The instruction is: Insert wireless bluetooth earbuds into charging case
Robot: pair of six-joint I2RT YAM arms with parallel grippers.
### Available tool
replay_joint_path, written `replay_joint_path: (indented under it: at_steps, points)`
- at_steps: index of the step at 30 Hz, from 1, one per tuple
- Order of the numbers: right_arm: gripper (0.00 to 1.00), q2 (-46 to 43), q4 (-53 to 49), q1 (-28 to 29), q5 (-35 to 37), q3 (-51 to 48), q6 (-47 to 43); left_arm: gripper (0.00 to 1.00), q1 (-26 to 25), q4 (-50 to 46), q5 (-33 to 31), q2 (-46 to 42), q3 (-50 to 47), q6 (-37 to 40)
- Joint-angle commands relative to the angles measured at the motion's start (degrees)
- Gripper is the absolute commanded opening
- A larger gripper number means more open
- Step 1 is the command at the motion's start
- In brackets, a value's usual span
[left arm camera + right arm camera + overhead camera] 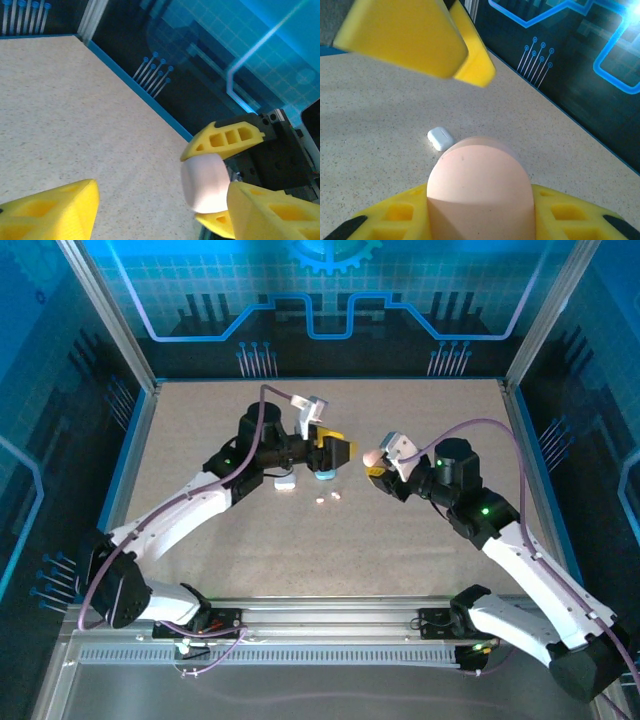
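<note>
My right gripper [376,464] is shut on a pale pink pebble-shaped case [479,186], held above the table; the same pink case [205,182] appears in the left wrist view between the right arm's yellow fingers. My left gripper [162,202] is open and empty, its fingers far apart, facing the pink case at close range. In the top view the left gripper [335,450] hovers just left of the right one. Two tiny pale earbuds [327,499] lie on the table in front of the grippers. A pale blue case [325,475] sits under the left gripper.
A white case [440,138] lies shut on the speckled table [420,540], also seen as the white case [286,482] left of the blue one. Blue-lit walls enclose the table on three sides.
</note>
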Motion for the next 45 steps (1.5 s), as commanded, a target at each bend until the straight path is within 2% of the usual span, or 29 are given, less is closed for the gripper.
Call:
replay_joint_path:
  at_steps: [1, 21, 27, 35, 38, 40, 42, 45]
  points:
    - [0.33, -0.21, 3.23, 1.19, 0.99, -0.6, -1.98, 0.68, -1.42, 0.19, 3.01, 1.52, 2.04, 0.21]
    - [0.34, -0.17, 5.4, 2.58, 2.02, -2.18, -2.06, 0.55, -4.34, -4.0, 5.08, 6.58, 6.38, 1.19]
    - [0.36, 0.26, 6.96, 3.98, 4.15, -2.36, -2.96, 0.45, -4.45, -5.28, 5.07, 7.7, 7.17, 1.18]
    - [0.41, 0.14, 8.53, 5.0, 8.51, -3.77, -4.54, 0.21, -4.41, -5.29, 1.81, 6.25, 6.89, 0.24]
    - [0.49, -2.2, 13.32, 4.71, 10.52, -7.5, -5.1, 0.19, -3.79, -3.04, 1.45, 5.0, 5.69, -2.25]
    - [0.53, -4.03, 20.73, 3.74, 10.59, -12.13, -4.75, 0.19, -3.2, -0.81, 1.49, 4.32, 4.68, -5.01]
    - [0.58, -4.97, 28.06, 1.6, 6.8, -17.12, -4.97, 0.19, -2.66, 1.87, 2.04, 3.79, 3.59, -8.06]
    - [0.58, -4.92, 34.32, -2.6, 0.94, -19.93, -1.25, 0.18, -2.03, 4.96, 3.66, 3.65, 2.77, -11.2]
